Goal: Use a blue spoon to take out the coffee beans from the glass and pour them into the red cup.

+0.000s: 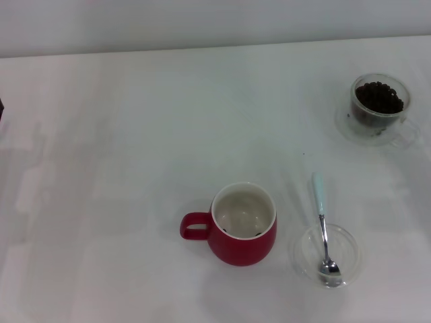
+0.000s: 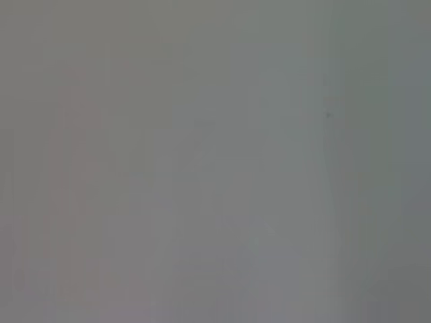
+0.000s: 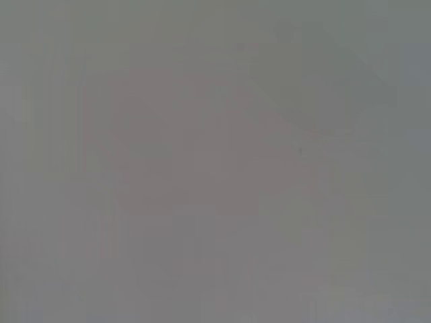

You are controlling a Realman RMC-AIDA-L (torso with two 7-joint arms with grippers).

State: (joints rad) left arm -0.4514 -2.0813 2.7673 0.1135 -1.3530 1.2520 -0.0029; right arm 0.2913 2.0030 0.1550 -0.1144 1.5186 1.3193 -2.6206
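Looking for either gripper's fingers turns up nothing: neither arm shows in the head view, and both wrist views give only a plain grey surface, so I cannot tell whether the fingers are apart or together.

Blue spoon (image 1: 322, 229), a small teaspoon with a shiny metal bowl and stem and a pale light-blue handle end, lies untouched. Its bowl rests in a flat clear glass dish (image 1: 303, 254) at the near right of the white bench (image 1: 121, 168), and the handle end reaches out over the dish rim, pointing away from the robot.

Red cup (image 1: 239, 232), a rounded glossy red ceramic mug with a cream-white inside, stands upright just left of the dish, close beside it without touching. Its loop handle points toward the robot's left. One or two small dark specks sit at the bottom of it; too small to identify.

Glass (image 1: 380, 104), a small clear glass cup with a handle on a clear glass saucer, stands at the far right of the bench, well apart from spoon and mug. Coffee beans (image 1: 380, 96), a heap of small dark brown roasted beans, fill it.
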